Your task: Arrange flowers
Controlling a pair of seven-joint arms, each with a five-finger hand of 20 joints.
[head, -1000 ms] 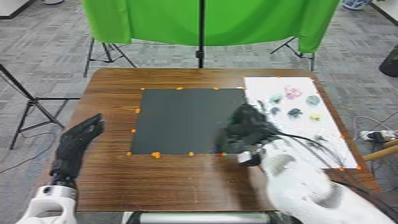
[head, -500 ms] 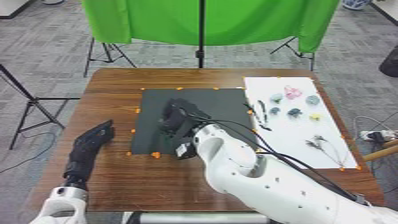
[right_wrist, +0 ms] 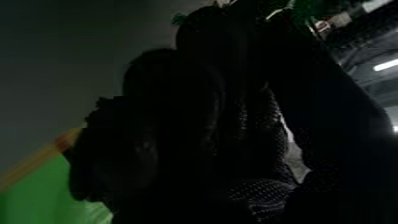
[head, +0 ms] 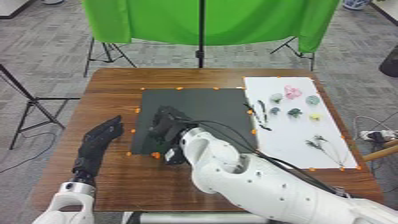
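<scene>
Right hand (head: 167, 122) was over the dark sheet (head: 209, 105) mid-frame, fingers pinching some greenery (right_wrist: 306, 9).
Left hand (head: 99, 137) was just chilling at the left, fingers loose and straight; pink flower (head: 293, 92) sat upper right on the white sheet (head: 282, 131).

6 flower heads (head: 293, 91), 1 black mat (head: 218, 102), 1 white sheet (head: 289, 135), 1 table (head: 142, 190)

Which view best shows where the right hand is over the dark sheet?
The head view: it has the right hand over the left of the dark sheet. The right wrist view gives the glove close up and very dark, with something green by it, so it helps little with position.
</scene>
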